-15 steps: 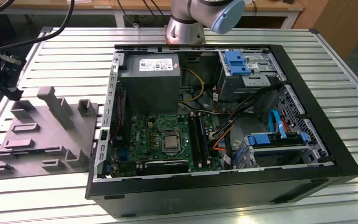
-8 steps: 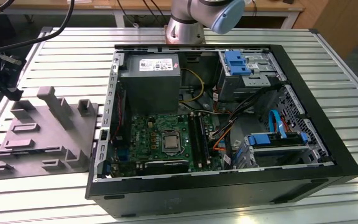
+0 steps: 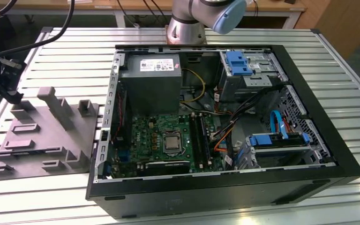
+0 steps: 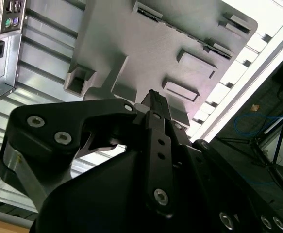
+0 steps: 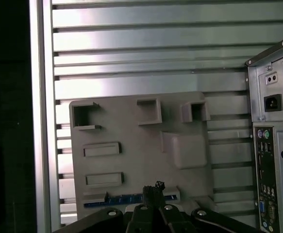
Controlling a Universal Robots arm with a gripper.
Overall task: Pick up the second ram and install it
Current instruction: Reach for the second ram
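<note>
The gripper (image 5: 153, 188) hovers above the grey tray's (image 5: 131, 121) edge, its pincer pressed together. The second ram (image 5: 117, 200) lies in that edge's slot.

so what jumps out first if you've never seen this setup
The open black computer case sits in the exterior view's middle, its green motherboard bared. At that view's left a grey moulded tray lies on the slatted table. In the first wrist view the gripper hangs over the second ram, a dark bluish stick lying in a tray slot.
</note>
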